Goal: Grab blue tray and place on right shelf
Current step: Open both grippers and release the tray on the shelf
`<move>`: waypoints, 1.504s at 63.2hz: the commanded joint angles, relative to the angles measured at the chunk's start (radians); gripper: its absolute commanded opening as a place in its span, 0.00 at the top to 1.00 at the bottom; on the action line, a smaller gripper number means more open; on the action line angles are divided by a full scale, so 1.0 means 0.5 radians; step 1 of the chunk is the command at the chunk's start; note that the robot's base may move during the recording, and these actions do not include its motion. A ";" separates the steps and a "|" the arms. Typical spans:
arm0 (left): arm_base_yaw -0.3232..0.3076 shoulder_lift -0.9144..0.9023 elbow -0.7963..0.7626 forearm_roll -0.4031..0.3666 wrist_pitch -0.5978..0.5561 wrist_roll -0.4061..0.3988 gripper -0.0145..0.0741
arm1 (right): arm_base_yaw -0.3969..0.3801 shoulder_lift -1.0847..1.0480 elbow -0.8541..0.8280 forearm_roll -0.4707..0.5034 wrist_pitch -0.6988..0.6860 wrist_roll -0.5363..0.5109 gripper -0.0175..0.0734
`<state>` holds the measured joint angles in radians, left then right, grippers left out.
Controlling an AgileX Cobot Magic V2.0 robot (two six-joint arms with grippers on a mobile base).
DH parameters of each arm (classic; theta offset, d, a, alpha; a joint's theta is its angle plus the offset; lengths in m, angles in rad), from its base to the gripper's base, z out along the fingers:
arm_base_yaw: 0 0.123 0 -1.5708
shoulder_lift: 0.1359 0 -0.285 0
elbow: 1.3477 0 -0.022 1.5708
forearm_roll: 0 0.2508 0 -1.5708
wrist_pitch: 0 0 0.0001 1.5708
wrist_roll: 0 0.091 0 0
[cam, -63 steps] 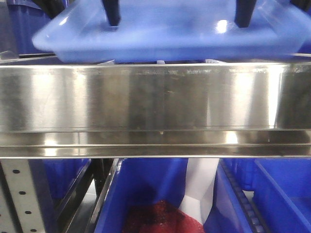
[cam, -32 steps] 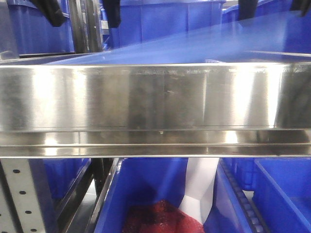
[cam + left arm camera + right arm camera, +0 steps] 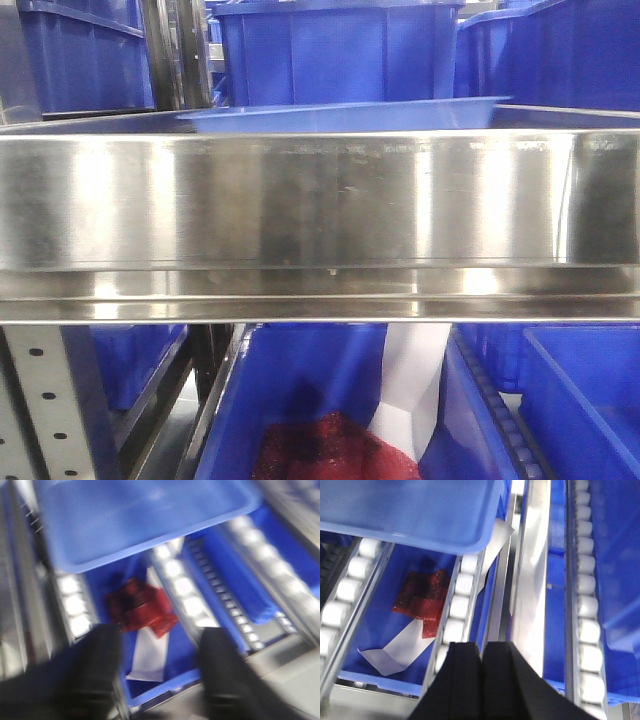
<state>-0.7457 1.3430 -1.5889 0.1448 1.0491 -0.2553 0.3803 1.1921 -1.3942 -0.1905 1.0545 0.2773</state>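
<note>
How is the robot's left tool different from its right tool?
The left tool has its fingers spread wide apart, while the right tool has its fingers pressed together. The left tool looks blurry; the right tool looks sharp. Both are black, hold nothing, and sit higher than the blue tray.

Left tool (image 3: pixel 159 675) — fingers spread wide apart; right tool (image 3: pixel 481 667) — fingers pressed together, empty.

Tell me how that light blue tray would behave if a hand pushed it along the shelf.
The blue tray looks glossy, so probably slides easily on the rollers. It seems thin, shallow and empty, likely light. Its broad flat base makes tipping unlikely.
</note>
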 commanded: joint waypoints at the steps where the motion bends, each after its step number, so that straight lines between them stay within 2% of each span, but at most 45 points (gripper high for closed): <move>1: -0.074 -0.252 0.191 0.023 -0.282 0.012 0.84 | -0.001 -0.259 0.167 -0.025 -0.224 -0.055 0.75; 4: -0.095 -0.359 0.350 0.023 -0.384 0.012 0.90 | -0.001 -0.383 0.305 -0.025 -0.295 -0.079 0.75; 23: -0.106 -1.124 1.375 0.006 -1.094 0.012 0.89 | -0.001 -1.287 1.205 0.004 -0.721 -0.230 0.75; 33: -0.106 -1.474 1.753 0.031 -1.368 0.021 0.89 | -0.001 -1.713 1.519 0.004 -0.885 -0.234 0.75; 38: -0.106 -1.614 1.898 0.092 -1.478 0.030 0.89 | -0.001 -1.898 1.621 0.004 -0.961 -0.248 0.75; 44: -0.106 -1.738 2.008 0.173 -1.583 0.030 0.89 | -0.001 -2.074 1.666 0.004 -1.046 -0.265 0.75; 56: -0.106 -1.791 2.034 0.160 -1.599 0.030 0.89 | -0.001 -2.146 1.670 0.004 -1.130 -0.266 0.75; 85: -0.106 -1.787 2.052 0.157 -1.612 0.030 0.89 | -0.001 -2.146 1.670 0.004 -1.128 -0.266 0.75; 87: -0.106 -1.787 2.062 0.112 -1.613 0.030 0.89 | -0.001 -2.146 1.670 0.004 -1.128 -0.266 0.75; 90: -0.084 -1.800 2.061 -0.078 -1.603 0.070 0.89 | -0.001 -2.146 1.670 0.004 -1.128 -0.266 0.75; 95: 0.014 -1.879 2.061 -0.338 -1.557 0.426 0.89 | -0.001 -2.146 1.670 0.004 -1.128 -0.266 0.75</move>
<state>-0.7700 0.4270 -0.5294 0.0783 0.3416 -0.1613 0.3803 0.1048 -0.5384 -0.1757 0.5895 0.1477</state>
